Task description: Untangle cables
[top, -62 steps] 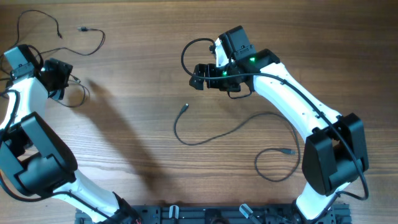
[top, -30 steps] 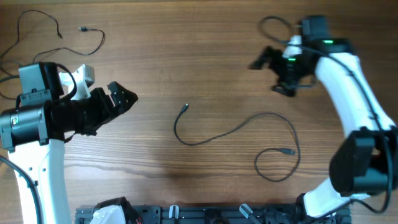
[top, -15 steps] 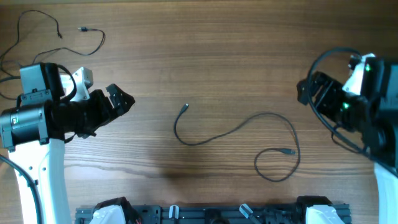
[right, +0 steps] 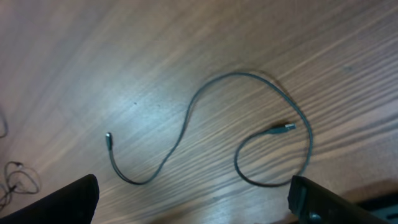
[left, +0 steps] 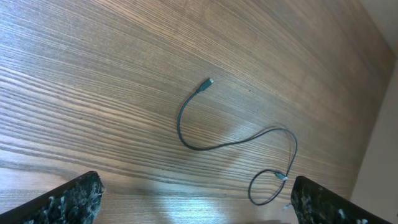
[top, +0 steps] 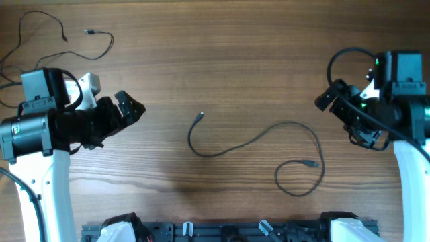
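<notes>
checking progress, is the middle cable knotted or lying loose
Loose, not knotted: the cable lies spread in one open curve, curling near one plug.

A wooden surface (top: 222, 60) fills nearly every view, mid-brown with fine, straight grain running from side to side in the overhead view. Along its near edge sits a black rail (top: 222, 232) with small pale fittings. Light falls from above: a pale, slightly bluish sheen (right: 124, 106) spreads over the wood in the right wrist view. A soft patch of shade (top: 144, 158) darkens the lower left of the overhead view. In the left wrist view, a plain beige strip (left: 382, 124) lies beyond the surface's far edge; wall or floor, unclear.
</notes>
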`<state>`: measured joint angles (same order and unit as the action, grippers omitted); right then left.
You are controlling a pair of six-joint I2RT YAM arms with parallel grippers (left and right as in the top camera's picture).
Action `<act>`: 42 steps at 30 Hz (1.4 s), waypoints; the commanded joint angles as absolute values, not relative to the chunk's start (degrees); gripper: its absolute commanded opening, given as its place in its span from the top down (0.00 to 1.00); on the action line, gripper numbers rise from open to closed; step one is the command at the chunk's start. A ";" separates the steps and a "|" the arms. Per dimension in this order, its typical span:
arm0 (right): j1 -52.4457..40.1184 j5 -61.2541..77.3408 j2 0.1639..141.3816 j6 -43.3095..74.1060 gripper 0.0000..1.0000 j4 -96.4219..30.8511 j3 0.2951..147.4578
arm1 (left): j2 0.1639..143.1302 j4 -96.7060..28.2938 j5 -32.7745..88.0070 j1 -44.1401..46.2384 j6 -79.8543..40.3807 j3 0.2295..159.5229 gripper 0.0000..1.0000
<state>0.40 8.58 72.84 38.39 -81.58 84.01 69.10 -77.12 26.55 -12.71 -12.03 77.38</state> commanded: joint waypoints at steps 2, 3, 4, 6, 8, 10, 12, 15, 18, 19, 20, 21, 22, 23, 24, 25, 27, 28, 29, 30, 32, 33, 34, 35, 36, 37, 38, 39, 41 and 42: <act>0.16 9.26 76.40 39.40 0.00 -83.53 83.88 | 69.17 -76.97 26.04 -12.64 -10.70 77.47 0.00; 0.16 9.26 76.75 39.42 0.00 -83.53 83.88 | 69.17 -76.97 26.04 -12.64 -10.70 77.47 0.00; 0.16 9.26 76.88 39.40 0.00 -83.42 83.88 | 69.17 -76.97 26.06 -12.64 -10.70 77.47 0.00; 0.16 9.26 76.88 39.42 0.00 -83.42 83.88 | 69.17 -76.97 26.04 -12.64 -10.70 77.47 0.00; 0.16 9.26 76.88 39.40 0.00 -83.44 83.85 | 69.17 -76.97 26.06 -12.64 -10.70 77.47 0.00; 0.16 9.28 76.88 39.86 0.00 -83.22 83.88 | 69.17 -76.97 26.06 -12.64 -10.70 77.47 0.00; 0.16 9.50 76.95 42.19 0.01 -83.26 83.88 | 69.17 -76.97 26.04 -12.64 -10.70 77.47 0.00; 0.16 9.47 76.95 42.24 0.01 -83.37 83.88 | 69.17 -76.97 26.04 -12.64 -10.70 77.47 0.00; 0.16 9.45 76.95 44.75 0.01 -83.26 83.88 | 69.17 -76.97 26.04 -12.64 -10.70 77.47 0.00; 0.16 9.45 76.95 45.21 0.01 -83.24 83.88 | 69.17 -76.97 26.04 -12.64 -10.70 77.47 0.00; 0.16 9.43 76.95 45.21 0.01 -83.15 83.85 | 69.17 -76.97 26.06 -12.64 -10.70 77.47 0.00; 0.16 9.43 76.95 45.45 0.01 -83.13 83.85 | 69.17 -76.97 26.04 -12.64 -10.70 77.47 0.00; 0.16 9.41 76.95 45.95 0.01 -83.13 83.85 | 69.17 -76.97 26.04 -12.64 -10.70 77.47 0.00; 0.16 9.08 76.95 47.40 0.01 -83.15 83.85 | 69.17 -76.97 26.06 -12.64 -10.70 77.47 0.00; 0.16 8.99 76.95 48.23 0.01 -83.15 83.85 | 69.17 -76.97 26.04 -12.64 -10.70 77.47 0.00; 0.16 9.04 76.95 48.23 0.01 -83.00 83.85 | 69.17 -76.97 26.06 -12.64 -10.70 77.47 0.00; 0.16 9.02 76.95 48.23 0.01 -82.98 83.85 | 69.17 -76.97 26.04 -12.64 -10.70 77.47 0.00; 0.16 9.02 76.95 48.23 0.01 -82.96 83.85 | 69.17 -76.97 26.04 -12.64 -10.70 77.47 0.00; 0.16 9.02 76.95 48.29 0.00 -82.94 83.85 | 69.17 -76.97 26.06 -12.64 -10.70 77.47 0.00; 0.16 9.02 76.95 49.12 0.01 -83.00 83.85 | 69.17 -76.97 26.04 -12.62 -10.70 77.47 0.00; 0.16 9.02 76.95 51.46 0.01 -83.13 83.85 | 69.17 -76.97 26.04 -12.64 -10.70 77.47 0.00; 0.16 9.02 76.95 51.94 0.01 -82.94 83.85 | 69.17 -76.97 26.06 -12.64 -10.70 77.47 0.00; 0.16 8.95 76.95 52.97 0.00 -82.91 83.85 | 69.17 -76.97 26.04 -12.64 -10.70 77.47 0.00; 0.16 8.97 76.95 52.99 0.01 -82.46 83.85 | 69.17 -76.97 26.04 -12.64 -10.70 77.47 0.00; 0.16 8.95 77.06 52.97 0.01 -82.15 83.85 | 69.17 -76.97 26.04 -12.64 -10.70 77.47 0.00; 0.16 8.80 77.36 53.15 0.01 -82.13 83.85 | 69.17 -76.97 26.04 -12.64 -10.70 77.47 0.00; 0.16 8.75 77.71 53.12 0.03 -82.15 83.79 | 69.17 -76.97 26.04 -12.64 -10.70 77.47 0.00; 0.16 8.78 78.24 53.21 0.04 -82.11 83.42 | 69.17 -76.97 26.04 -12.64 -10.70 77.47 0.00; 0.16 7.84 79.40 55.90 0.04 -81.60 80.58 | 69.17 -76.97 26.06 -12.64 -10.70 77.47 0.00; 0.16 6.79 80.29 57.10 0.04 -80.79 78.56 | 69.17 -76.97 26.04 -12.64 -10.70 77.47 0.00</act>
